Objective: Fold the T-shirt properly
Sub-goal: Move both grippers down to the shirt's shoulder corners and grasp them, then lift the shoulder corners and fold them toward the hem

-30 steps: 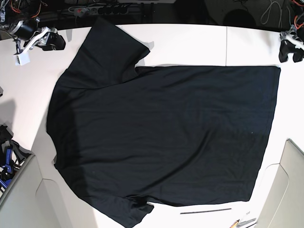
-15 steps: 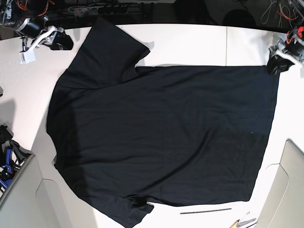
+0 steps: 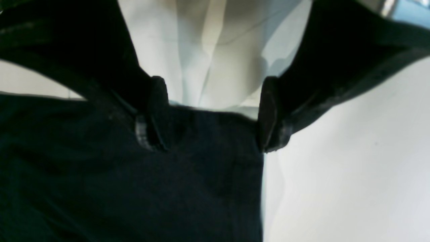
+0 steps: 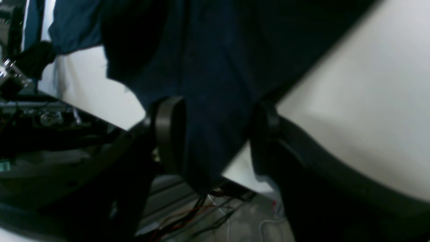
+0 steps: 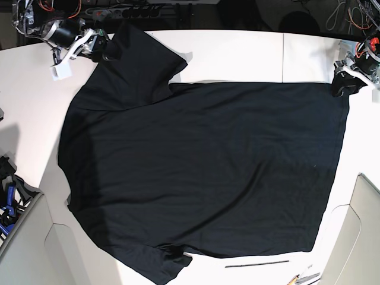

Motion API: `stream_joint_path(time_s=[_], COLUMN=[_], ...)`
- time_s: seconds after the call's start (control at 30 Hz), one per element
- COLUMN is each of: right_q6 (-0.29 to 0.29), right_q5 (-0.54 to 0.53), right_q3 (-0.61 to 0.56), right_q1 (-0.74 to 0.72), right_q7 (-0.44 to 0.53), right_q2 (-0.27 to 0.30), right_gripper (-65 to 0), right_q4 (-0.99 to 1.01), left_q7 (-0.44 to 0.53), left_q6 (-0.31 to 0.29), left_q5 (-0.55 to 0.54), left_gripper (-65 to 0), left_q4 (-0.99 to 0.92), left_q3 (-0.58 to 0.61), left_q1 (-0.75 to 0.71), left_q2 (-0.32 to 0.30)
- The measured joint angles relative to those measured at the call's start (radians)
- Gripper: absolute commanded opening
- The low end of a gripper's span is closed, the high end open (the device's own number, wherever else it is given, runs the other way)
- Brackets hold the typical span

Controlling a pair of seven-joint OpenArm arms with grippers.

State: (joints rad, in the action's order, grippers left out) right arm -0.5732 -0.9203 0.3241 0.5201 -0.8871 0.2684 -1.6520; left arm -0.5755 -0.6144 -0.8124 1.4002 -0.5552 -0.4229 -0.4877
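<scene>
The white table (image 5: 237, 50) is carrying everything here. The T-shirt (image 5: 202, 172) is lying spread flat across most of it, hem toward the left arm's side and one sleeve reaching up toward the far edge. The right gripper (image 5: 105, 48) is sitting at the tip of that far sleeve; in the right wrist view its jaws are standing apart, with the dark sleeve corner (image 4: 208, 111) hanging between them and nothing pinched. The left gripper (image 5: 342, 83) is hovering over the far hem corner; in the left wrist view its fingers (image 3: 158, 111) are spread wide, straddling the cloth's edge (image 3: 208, 168). A thin dark rod (image 5: 257, 263) is lying on the table just beside the near hem.
</scene>
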Motion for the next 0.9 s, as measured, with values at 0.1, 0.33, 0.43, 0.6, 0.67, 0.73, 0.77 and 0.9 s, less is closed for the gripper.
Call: stream_joint_path(time_s=[0.1,0.33,0.43,0.6,0.67,0.73,0.77,0.9], right_q6=[-0.002,0.0,0.0,0.0,0.001,0.005,0.004,-0.003], right_q5=[0.017,0.044,0.081,0.085,0.092,0.043,0.006,-0.032], right_q3=[-0.002,-0.006,-0.006,-0.006,-0.006,0.004,0.013,0.067], right_q1=[0.0,-0.002,-0.002,-0.017,-0.039,-0.061,-0.066,-0.072], right_q7=[0.024,0.038,0.05,0.056,0.047,0.02,0.002,-0.028], right_q2=[-0.013,-0.064,-0.094,-0.1,-0.099,-0.1,-0.1,-0.1], right_gripper=[-37.4,-57.9,-65.0,-65.0,-65.0,-65.0,-65.0,-65.0], right_q4=[0.0,0.001,0.002,0.002,0.002,-0.008,-0.023,-0.109], left_q7=[0.008,0.008,0.016,0.05,0.065,0.074,0.075,0.074], left_q6=[0.0,0.001,0.001,0.0,-0.042,-0.074,-0.074,-0.074], left_q5=[0.004,0.014,0.024,0.041,0.048,0.042,0.041,0.034], left_gripper=[-23.2,-52.0,-62.2,-65.0,-65.0,-65.0,-65.0,-65.0], left_q4=[-0.001,-0.003,-0.005,-0.005,-0.005,0.004,0.013,0.055], left_q3=[0.0,0.0,0.001,0.002,0.0,-0.003,-0.011,-0.079], left_q1=[0.0,0.006,0.017,0.024,0.024,0.024,0.024,0.024], left_q2=[0.0,0.003,0.006,0.005,0.005,0.0,-0.002,-0.005])
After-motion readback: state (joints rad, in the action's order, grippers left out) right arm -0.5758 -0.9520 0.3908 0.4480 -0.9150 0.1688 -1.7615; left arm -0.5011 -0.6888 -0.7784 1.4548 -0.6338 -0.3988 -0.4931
